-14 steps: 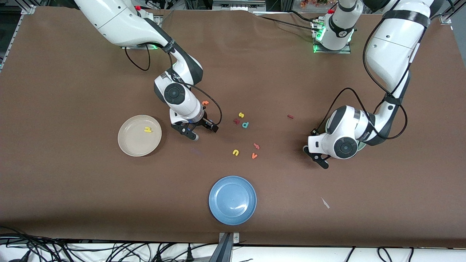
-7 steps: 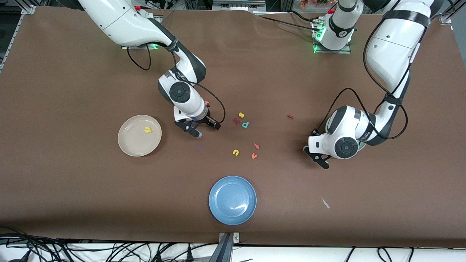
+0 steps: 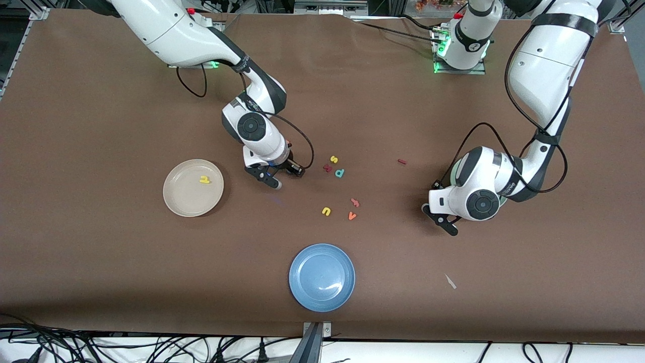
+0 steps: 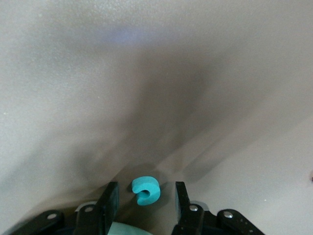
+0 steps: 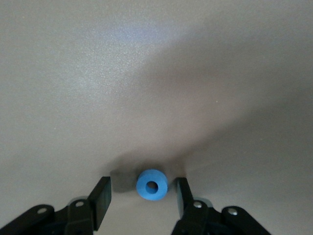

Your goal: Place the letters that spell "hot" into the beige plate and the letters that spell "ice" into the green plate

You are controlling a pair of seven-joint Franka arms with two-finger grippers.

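Note:
My right gripper (image 3: pixel 281 176) is low over the table beside the beige plate (image 3: pixel 176 201). It is open, with the blue o (image 5: pixel 152 184) lying between its fingers and a gap on each side. The yellow h (image 3: pixel 204 179) lies in the beige plate. My left gripper (image 3: pixel 441 220) is open around the teal c (image 4: pixel 143 184), which rests on the table. The green plate (image 4: pixel 122 230) shows only as a pale edge, mostly hidden under the left wrist. The dark red i (image 3: pixel 401 162) and orange t (image 3: pixel 355 202) lie on the table between the arms.
A blue plate (image 3: pixel 322 277) sits near the table's front edge. Loose letters lie mid-table: yellow s (image 3: pixel 333 159), dark red k (image 3: pixel 327 168), teal p (image 3: pixel 339 173), yellow u (image 3: pixel 326 212), orange v (image 3: pixel 351 216). A small pale scrap (image 3: pixel 450 281) lies toward the left arm's end.
My right gripper has shifted a little toward the middle letters and its jaws have narrowed around the blue o. The left arm has barely moved.

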